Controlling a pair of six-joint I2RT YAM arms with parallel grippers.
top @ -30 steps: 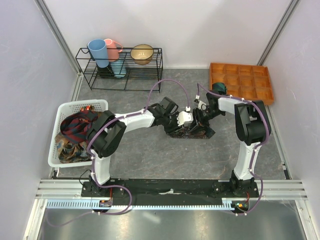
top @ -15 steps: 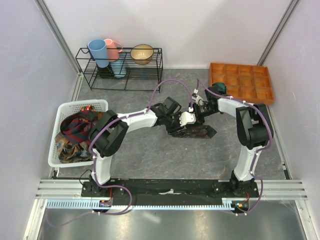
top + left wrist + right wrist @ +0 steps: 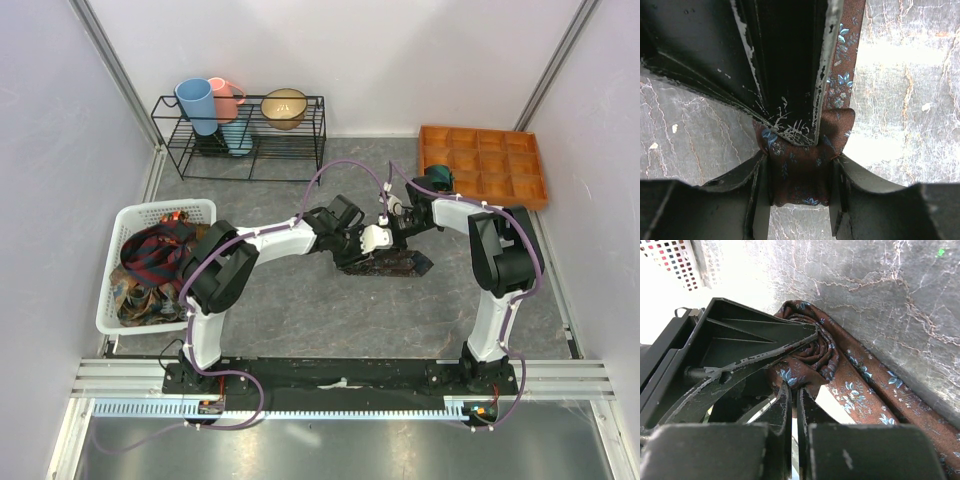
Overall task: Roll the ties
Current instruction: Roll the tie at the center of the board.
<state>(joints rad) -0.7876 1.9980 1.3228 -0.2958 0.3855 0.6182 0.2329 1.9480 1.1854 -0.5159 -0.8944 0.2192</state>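
Right gripper (image 3: 794,390) has its fingers almost together, pinching a fold of the maroon tie (image 3: 867,397) right at its coiled-up roll. Left gripper (image 3: 790,347) holds that roll between its fingers. The loose length runs off lower right across the grey table (image 3: 890,285).

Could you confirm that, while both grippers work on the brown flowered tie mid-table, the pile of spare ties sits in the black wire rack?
Not quite. The top view shows the pile of spare ties in the white basket on the left; the black wire rack holds cups and a bowl. The left gripper and the right gripper do work on the brown flowered tie mid-table.
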